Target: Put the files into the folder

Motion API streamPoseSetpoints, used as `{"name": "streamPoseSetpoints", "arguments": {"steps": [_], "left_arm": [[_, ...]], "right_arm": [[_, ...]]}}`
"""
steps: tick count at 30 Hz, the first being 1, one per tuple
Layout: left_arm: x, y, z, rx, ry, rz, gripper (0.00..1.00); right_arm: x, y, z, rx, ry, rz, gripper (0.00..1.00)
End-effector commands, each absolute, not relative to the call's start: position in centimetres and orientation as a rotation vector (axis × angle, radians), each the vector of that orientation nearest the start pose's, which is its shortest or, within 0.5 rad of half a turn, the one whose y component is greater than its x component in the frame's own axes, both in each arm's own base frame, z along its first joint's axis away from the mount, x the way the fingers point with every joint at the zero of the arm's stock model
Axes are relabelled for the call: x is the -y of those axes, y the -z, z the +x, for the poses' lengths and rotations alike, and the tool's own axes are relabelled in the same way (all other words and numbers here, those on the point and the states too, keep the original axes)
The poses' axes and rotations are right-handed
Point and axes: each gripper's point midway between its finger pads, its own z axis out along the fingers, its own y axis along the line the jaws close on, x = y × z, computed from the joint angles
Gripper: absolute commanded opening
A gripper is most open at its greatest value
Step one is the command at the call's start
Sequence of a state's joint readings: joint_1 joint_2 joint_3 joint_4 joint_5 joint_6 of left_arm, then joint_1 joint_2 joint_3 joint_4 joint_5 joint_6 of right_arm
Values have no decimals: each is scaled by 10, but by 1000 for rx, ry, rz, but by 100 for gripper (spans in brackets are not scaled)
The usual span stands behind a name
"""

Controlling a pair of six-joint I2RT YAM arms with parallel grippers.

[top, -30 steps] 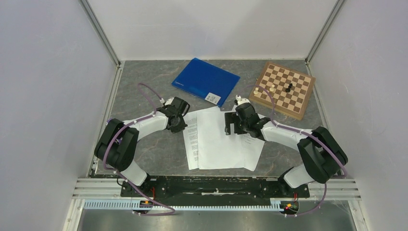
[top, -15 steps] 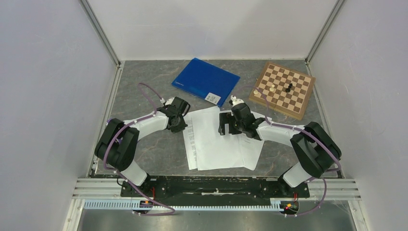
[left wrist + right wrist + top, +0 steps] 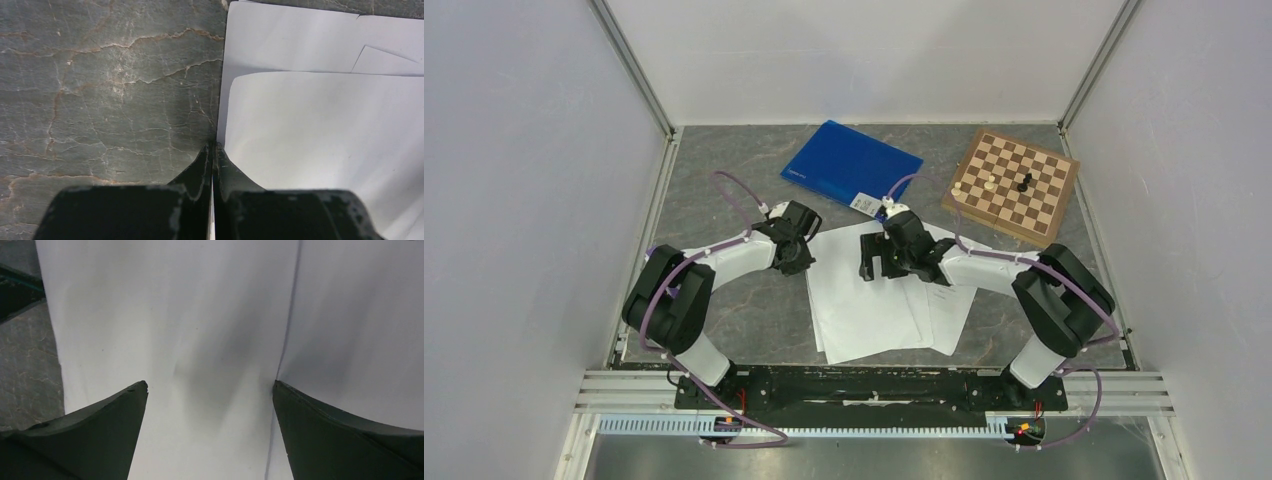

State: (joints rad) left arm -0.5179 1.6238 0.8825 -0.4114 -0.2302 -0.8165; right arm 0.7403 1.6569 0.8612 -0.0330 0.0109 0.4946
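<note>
Files (image 3: pixel 874 300), top external view: loose white sheets, fanned and overlapping, flat on the grey marbled table (image 3: pixel 724 200), in the middle of the near half, between the two arms. Folder (image 3: pixel 849 165): blue, glossy, lying flat towards the far edge, left of centre, apart from the sheets. White label (image 3: pixel 865 204) at its near right corner, and that corner close to the far edge of the pile. Chessboard (image 3: pixel 1014 190) at far right, with a few chess pieces (image 3: pixel 991 184) standing on it. Left gripper (image 3: pixel 796 245) low at the left edge of the pile. Right gripper (image 3: pixel 876 262) above the far part of the pile, pointing left.

Left wrist view: jaws of left gripper (image 3: pixel 212 150) pressed together, tips meeting right at the left edge of the files (image 3: pixel 325 140). Cannot tell whether a sheet edge sits pinched between them. Uppermost sheet bowed upward, casting a shadow on the one beneath. At least three sheets countable. Bare table (image 3: pixel 110 90) to the left.

Right wrist view: jaws of right gripper (image 3: pixel 210 385) spread wide, only paper showing in the gap. Both tips over the files (image 3: pixel 175 315), on or just above the surface; contact not certain. Soft crease and shadow in the sheet between the tips. Strip of table (image 3: pixel 30 355) at left.
</note>
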Motion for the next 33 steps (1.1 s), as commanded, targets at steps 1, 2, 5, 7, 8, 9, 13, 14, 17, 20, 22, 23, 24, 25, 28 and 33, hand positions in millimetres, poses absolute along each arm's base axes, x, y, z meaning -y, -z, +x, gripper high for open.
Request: {"name": "streamPoseSetpoints", "arguments": {"steps": [1,2,5,7,8,9,13,14,17,20,22,23,24,25,28,33], "left_arm": [[143,-10,278,-2671,22,-439,4],[142,-16,279,-2656,23,-432,5],[138,-39,282,-2603,32,-413,14],[139,-50,281,-2581,55,-400,16],[142,-54,281,-2578,74,-392,18],[146,-56,279,-2580,100,-380,18],[176,-55,271,-2605,221,-307,17],[181,-51,269,-2616,228,-295,15],[195,-37,264,-2658,250,-268,9],[203,-22,259,-2692,257,-270,4],[204,-14,256,-2708,241,-273,2],[203,-11,255,-2714,234,-277,2],[204,-7,254,-2718,231,-283,2],[203,-4,253,-2723,222,-285,2],[200,2,250,-2737,206,-293,2],[200,4,249,-2738,205,-291,2]], "right_arm": [[-244,-60,306,-2412,-440,-156,99],[-229,-61,307,-2414,-394,-123,99],[-179,-64,301,-2405,-266,2,99],[-153,-61,292,-2403,-233,85,99],[-143,-60,287,-2396,-225,121,99],[-132,-58,283,-2389,-208,157,99],[-86,-41,264,-2382,-112,319,99],[-78,-37,259,-2384,-109,361,99],[-73,-32,247,-2376,-147,439,99],[-72,-29,239,-2363,-177,510,99],[-72,-26,237,-2353,-193,537,98],[-75,-22,236,-2361,-211,538,98],[-79,-19,236,-2373,-229,539,98],[-83,-14,235,-2393,-243,533,98],[-96,-5,234,-2439,-220,498,98],[-95,6,231,-2450,-124,495,87]]}}
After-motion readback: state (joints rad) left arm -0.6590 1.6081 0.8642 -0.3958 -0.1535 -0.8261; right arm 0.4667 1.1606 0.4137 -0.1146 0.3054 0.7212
